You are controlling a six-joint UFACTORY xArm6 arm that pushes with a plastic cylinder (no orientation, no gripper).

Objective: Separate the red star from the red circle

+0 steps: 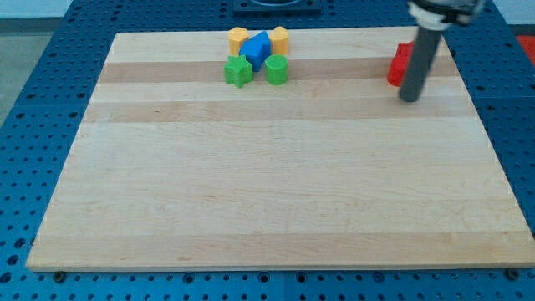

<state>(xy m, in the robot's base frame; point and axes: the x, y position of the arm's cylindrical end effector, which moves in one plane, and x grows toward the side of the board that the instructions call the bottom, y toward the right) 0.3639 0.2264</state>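
Camera view: my tip (409, 98) beside red blocks (399, 65); rod hides their shapes.

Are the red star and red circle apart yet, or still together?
Cannot tell. The red blocks show as one red mass at the view's top right, partly hidden behind my rod; my tip sits just below them.

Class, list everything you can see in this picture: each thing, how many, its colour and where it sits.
Yellow blocks: two, yellow, view's top, either side of the blue block; shapes unclear.
Blue block: one, blue, between them.
Green star: one, green, below the blue block, left.
Green circle: one, green, beside the star.
Red blocks: red, top right, partly hidden behind the rod; count and shapes unclear.
Board: one, pale wood.
My tip: one, dark, just below the red blocks.
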